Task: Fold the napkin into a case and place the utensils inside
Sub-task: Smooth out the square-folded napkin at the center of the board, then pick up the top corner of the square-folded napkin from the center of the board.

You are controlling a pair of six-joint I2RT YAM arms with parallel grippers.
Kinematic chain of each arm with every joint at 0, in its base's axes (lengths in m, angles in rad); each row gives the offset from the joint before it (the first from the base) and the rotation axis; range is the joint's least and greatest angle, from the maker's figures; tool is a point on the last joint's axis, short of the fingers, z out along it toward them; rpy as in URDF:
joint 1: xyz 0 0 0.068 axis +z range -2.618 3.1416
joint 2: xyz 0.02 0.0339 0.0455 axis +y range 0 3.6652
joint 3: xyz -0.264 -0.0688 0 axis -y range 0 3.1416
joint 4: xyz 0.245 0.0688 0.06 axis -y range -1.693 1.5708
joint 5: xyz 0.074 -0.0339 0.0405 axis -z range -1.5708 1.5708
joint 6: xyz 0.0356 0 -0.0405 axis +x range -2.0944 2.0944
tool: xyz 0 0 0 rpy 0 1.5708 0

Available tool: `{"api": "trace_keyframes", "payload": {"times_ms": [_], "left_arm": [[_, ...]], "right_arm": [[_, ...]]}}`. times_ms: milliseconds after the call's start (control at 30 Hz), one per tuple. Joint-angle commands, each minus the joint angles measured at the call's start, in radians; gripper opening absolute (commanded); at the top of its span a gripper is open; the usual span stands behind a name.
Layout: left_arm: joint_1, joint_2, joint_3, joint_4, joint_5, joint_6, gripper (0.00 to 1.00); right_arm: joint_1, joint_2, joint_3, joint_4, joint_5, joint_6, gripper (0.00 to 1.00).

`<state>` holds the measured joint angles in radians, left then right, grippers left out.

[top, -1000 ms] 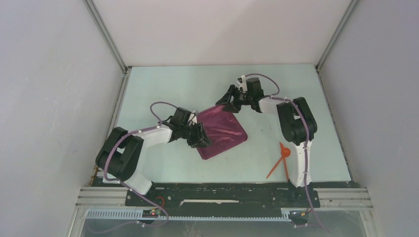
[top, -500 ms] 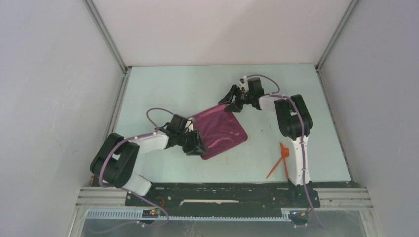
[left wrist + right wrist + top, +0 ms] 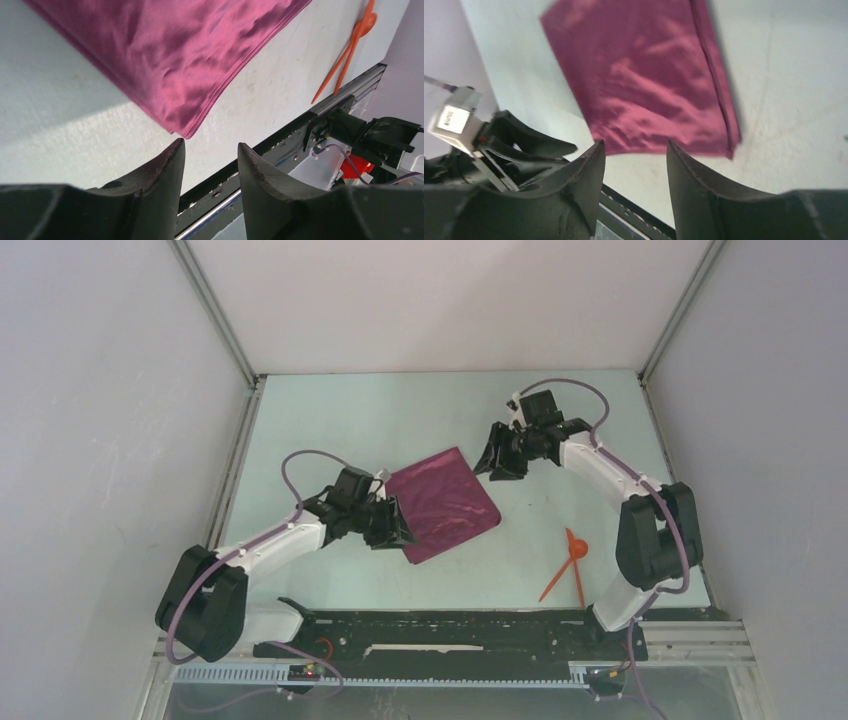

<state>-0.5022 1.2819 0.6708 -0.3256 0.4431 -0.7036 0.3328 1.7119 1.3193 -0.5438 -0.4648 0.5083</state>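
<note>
The plum-purple napkin (image 3: 445, 502) lies folded into a flat slanted rectangle mid-table, with stacked layers showing along its edge (image 3: 190, 55) (image 3: 644, 85). My left gripper (image 3: 397, 530) sits at the napkin's left edge near the lower corner, open, with nothing between its fingers (image 3: 209, 142). Just right of the napkin's far corner my right gripper (image 3: 487, 463) hovers open and empty (image 3: 636, 142), apart from the cloth. The two orange-red utensils (image 3: 572, 562), a spoon and a straight stick, lie crossed on the table near the right arm's base (image 3: 350, 47).
A black base rail (image 3: 450, 625) runs along the near table edge. Grey walls and metal frame posts (image 3: 215, 315) enclose the pale green table (image 3: 360, 415). The left gripper (image 3: 524, 145) shows in the right wrist view beside the napkin.
The right gripper has pulled away rightward from the napkin's far corner and its arm has swung outward. The left gripper has moved only a little, still at the cloth's left edge.
</note>
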Motion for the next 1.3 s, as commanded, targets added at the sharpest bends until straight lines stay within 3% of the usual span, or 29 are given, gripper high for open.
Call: {"api": "trace_keyframes", "payload": {"times_ms": [0, 100, 233, 600, 1267], "left_arm": [[-0.018, -0.027, -0.043, -0.003, -0.031, -0.029, 0.47], [-0.017, -0.016, -0.048, 0.013, -0.034, -0.035, 0.48], [-0.016, -0.028, -0.061, 0.03, -0.039, -0.036, 0.54], [-0.016, -0.017, -0.065, 0.049, -0.026, -0.039, 0.54], [-0.015, -0.02, -0.053, 0.036, -0.028, -0.038, 0.53]], "right_arm": [[-0.009, -0.033, -0.125, -0.12, 0.078, -0.045, 0.54], [-0.018, -0.042, -0.186, -0.097, 0.061, -0.046, 0.46], [-0.028, -0.051, -0.259, -0.039, 0.03, -0.034, 0.46], [-0.037, -0.012, -0.303, 0.062, -0.018, -0.004, 0.39], [-0.049, 0.053, -0.303, 0.089, 0.006, -0.013, 0.46]]}}
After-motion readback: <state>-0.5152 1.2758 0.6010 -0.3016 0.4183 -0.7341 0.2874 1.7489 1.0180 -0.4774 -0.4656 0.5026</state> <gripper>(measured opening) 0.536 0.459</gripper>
